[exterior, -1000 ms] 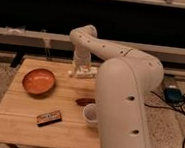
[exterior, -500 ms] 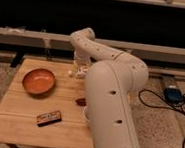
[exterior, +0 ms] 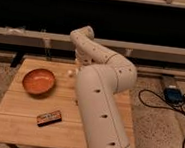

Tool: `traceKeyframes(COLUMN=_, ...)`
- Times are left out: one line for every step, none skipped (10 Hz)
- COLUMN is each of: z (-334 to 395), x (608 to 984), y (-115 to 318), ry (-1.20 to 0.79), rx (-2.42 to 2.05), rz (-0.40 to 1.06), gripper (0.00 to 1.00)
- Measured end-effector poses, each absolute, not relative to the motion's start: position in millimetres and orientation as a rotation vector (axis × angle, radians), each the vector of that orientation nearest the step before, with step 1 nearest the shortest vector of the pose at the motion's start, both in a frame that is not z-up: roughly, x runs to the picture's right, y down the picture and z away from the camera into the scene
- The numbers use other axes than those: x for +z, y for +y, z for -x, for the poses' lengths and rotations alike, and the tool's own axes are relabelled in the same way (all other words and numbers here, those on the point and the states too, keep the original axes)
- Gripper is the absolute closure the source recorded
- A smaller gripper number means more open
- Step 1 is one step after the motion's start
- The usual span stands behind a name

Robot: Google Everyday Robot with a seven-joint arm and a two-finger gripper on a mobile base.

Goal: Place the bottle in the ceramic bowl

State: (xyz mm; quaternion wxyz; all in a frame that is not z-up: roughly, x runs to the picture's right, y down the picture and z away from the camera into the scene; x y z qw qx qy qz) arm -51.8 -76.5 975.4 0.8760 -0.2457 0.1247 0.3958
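Observation:
The orange-terracotta ceramic bowl (exterior: 38, 81) sits on the left part of the wooden table (exterior: 20, 123). My arm fills the middle of the view and reaches to the table's far side. The gripper (exterior: 77, 67) hangs there, right of the bowl and beyond it, mostly hidden by my own forearm. A small whitish piece (exterior: 71, 72) shows just at the gripper's lower left, between it and the bowl. It looks like the bottle, but I cannot tell whether it is held or lying on the table.
A dark rectangular box with an orange label (exterior: 49, 117) lies near the table's front edge, in front of the bowl. My arm covers the table's right half. Cables and a blue device (exterior: 173, 94) lie on the floor at right. A dark wall with rails stands behind.
The arm has swung to the left and now covers the table's right side, hiding the white cup. The gripper stays near the table's far edge, slightly lower.

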Motion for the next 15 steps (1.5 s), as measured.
traceKeyframes(z=45.3, x=978.6, y=-77.1, ry=0.253, rx=0.803, rz=0.542, gripper=0.35)
traceKeyframes(z=43.5, x=980.6, y=-77.4, ry=0.233, rx=0.777, rz=0.578, gripper=0.35)
traceKeyframes(z=45.2, x=981.4, y=-76.6, ry=0.221, rx=0.760, rz=0.595, gripper=0.35)
traceKeyframes(z=46.3, x=981.7, y=-75.4, ry=0.215, rx=0.754, rz=0.606, gripper=0.35)
traceKeyframes(z=43.9, x=981.8, y=-76.4, ry=0.216, rx=0.753, rz=0.604, gripper=0.35)
traceKeyframes(z=43.4, x=980.7, y=-75.0, ry=0.209, rx=0.740, rz=0.615, gripper=0.35)
traceKeyframes(z=46.1, x=977.8, y=-69.8, ry=0.183, rx=0.693, rz=0.650, gripper=0.35)
traceKeyframes(z=47.4, x=975.2, y=-58.9, ry=0.148, rx=0.617, rz=0.689, gripper=0.35)
traceKeyframes(z=47.5, x=973.7, y=-52.0, ry=0.131, rx=0.582, rz=0.709, gripper=0.35)
traceKeyframes(z=49.3, x=975.0, y=-46.2, ry=0.122, rx=0.572, rz=0.719, gripper=0.35)
traceKeyframes(z=52.9, x=976.0, y=-42.0, ry=0.115, rx=0.566, rz=0.722, gripper=0.35)
traceKeyframes(z=57.5, x=978.7, y=-36.4, ry=0.108, rx=0.560, rz=0.721, gripper=0.35)
traceKeyframes(z=56.3, x=980.5, y=-30.2, ry=0.117, rx=0.561, rz=0.728, gripper=0.35)
traceKeyframes(z=55.8, x=981.4, y=-31.3, ry=0.119, rx=0.563, rz=0.716, gripper=0.35)
traceKeyframes(z=57.4, x=983.3, y=-31.6, ry=0.123, rx=0.565, rz=0.701, gripper=0.35)
